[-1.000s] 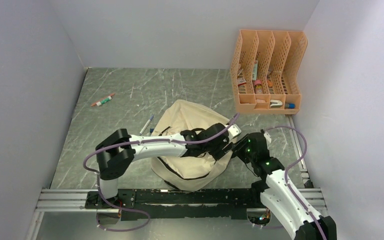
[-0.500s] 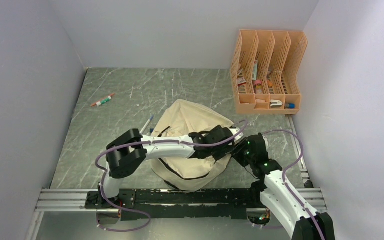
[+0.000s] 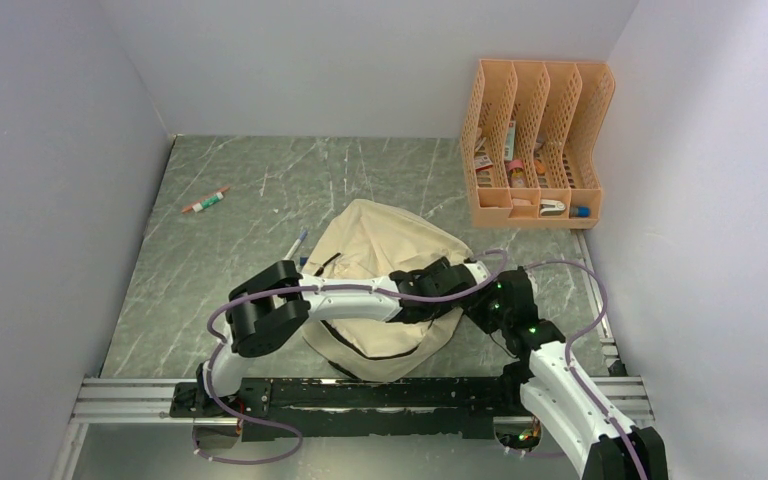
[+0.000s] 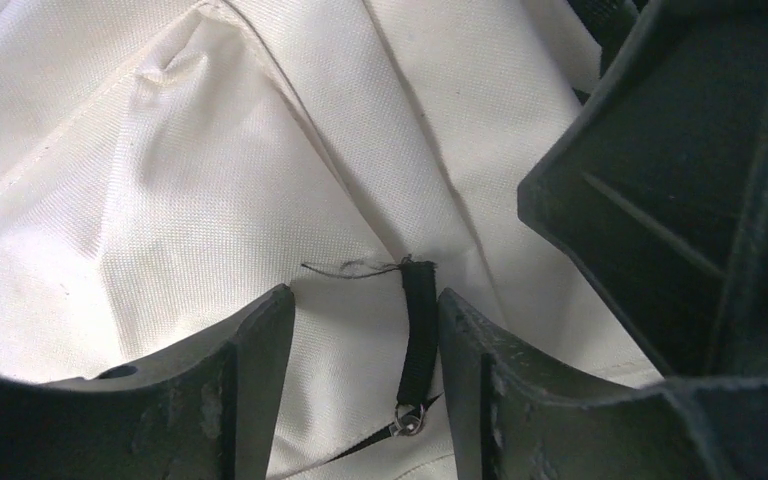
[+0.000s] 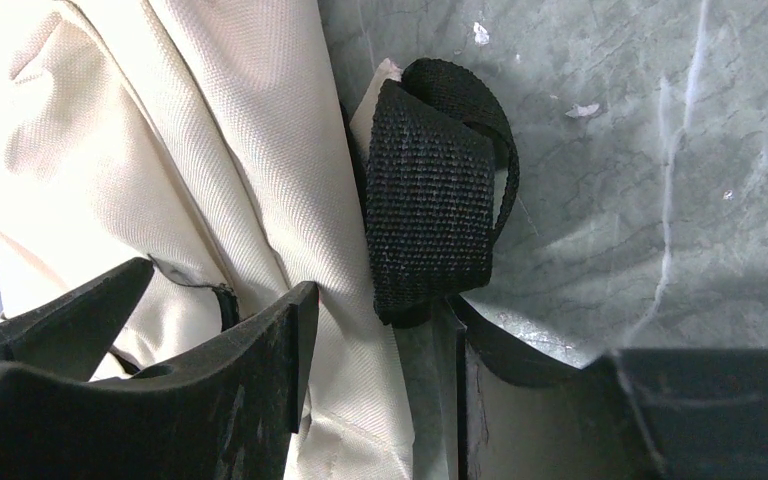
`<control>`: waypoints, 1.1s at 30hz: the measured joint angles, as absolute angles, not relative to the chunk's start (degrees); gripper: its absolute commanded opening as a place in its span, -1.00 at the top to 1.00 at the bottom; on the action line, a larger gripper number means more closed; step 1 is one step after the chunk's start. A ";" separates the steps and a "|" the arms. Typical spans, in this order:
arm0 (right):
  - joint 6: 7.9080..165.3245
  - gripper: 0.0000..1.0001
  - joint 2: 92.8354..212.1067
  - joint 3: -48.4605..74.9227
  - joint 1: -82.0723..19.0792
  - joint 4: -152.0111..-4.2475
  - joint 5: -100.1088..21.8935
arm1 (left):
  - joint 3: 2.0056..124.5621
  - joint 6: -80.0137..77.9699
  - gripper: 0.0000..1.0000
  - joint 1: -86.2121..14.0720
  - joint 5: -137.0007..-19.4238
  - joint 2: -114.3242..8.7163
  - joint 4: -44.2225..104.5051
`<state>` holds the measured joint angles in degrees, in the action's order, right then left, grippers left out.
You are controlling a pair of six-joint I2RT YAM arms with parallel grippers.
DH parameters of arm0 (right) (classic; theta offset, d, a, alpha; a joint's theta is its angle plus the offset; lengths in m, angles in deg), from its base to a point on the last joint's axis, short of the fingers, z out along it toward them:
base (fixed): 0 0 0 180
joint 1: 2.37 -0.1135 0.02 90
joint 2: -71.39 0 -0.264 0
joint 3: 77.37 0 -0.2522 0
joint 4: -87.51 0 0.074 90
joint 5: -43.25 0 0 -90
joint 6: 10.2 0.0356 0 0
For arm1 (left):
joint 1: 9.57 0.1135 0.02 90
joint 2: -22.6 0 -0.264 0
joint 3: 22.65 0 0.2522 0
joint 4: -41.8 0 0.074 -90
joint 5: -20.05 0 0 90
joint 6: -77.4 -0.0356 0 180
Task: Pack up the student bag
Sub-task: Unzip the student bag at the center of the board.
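the student bag (image 3: pixel 370 245) lies slumped on the marbled table (image 3: pixel 260 180) in the lower centre of the top view, with both arms meeting over its right-hand edge. the step in hand looks like opening it: in the left wrist view the left gripper (image 4: pixel 365 302) has its fingers apart, straddling the black zipper pull (image 4: pixel 419 320), which sits close to the right-hand finger but is not yet pinched. the right gripper (image 5: pixel 380 305) stands half open, with a cream fold of fabric between its fingers beside the black webbing loop (image 5: pixel 430 190). i cannot tell whether it truly clamps that fold. next, the left fingers likely need to close squarely on the pull, then draw it along the zip while the right steadies the cloth.
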<state>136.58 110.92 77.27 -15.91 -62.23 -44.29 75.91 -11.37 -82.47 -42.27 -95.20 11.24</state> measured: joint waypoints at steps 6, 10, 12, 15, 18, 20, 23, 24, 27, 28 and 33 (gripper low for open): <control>136.58 0.02 110.90 77.44 -15.80 -62.74 -43.72 | 76.19 -11.32 0.28 -82.50 -40.11 -95.61 11.17; 136.55 0.02 110.92 77.44 -15.80 -63.00 -43.55 | 76.21 -11.13 0.56 -82.65 -39.89 -95.61 11.13; 136.55 0.02 110.92 77.44 -15.80 -63.06 -43.48 | 76.24 -10.84 0.69 -82.87 -39.91 -95.61 11.04; 136.55 0.02 111.01 77.60 -15.80 -63.37 -43.44 | 76.46 -10.16 0.82 -82.91 -40.28 -95.50 10.83; 136.53 0.03 111.31 77.77 -15.80 -63.87 -43.28 | 76.56 -9.53 0.90 -82.91 -41.11 -94.54 10.37; 136.55 0.06 111.40 77.77 -15.80 -64.11 -43.24 | 76.56 -8.83 0.90 -82.91 -41.81 -93.25 10.21; 136.42 0.24 111.40 77.79 -15.80 -64.33 -43.11 | 76.43 -8.04 0.90 -82.87 -42.51 -91.24 10.21; 136.38 0.32 111.40 77.79 -15.80 -64.35 -43.09 | 76.30 -7.72 0.90 -82.85 -42.66 -90.56 10.21; 136.33 0.65 111.46 77.88 -15.80 -64.79 -43.02 | 75.67 -6.86 0.90 -82.76 -42.73 -89.16 10.19; 136.27 0.77 111.44 77.97 -15.78 -65.01 -43.02 | 75.54 -6.60 0.90 -82.65 -42.71 -89.05 10.19; 136.77 1.00 111.33 78.34 -15.76 -66.08 -42.43 | 73.83 -5.22 0.90 -81.40 -42.73 -88.88 10.17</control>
<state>136.77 111.33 78.34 -15.76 -66.08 -42.43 73.83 -5.22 -81.40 -42.73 -88.88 10.17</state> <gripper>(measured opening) 0.037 0.059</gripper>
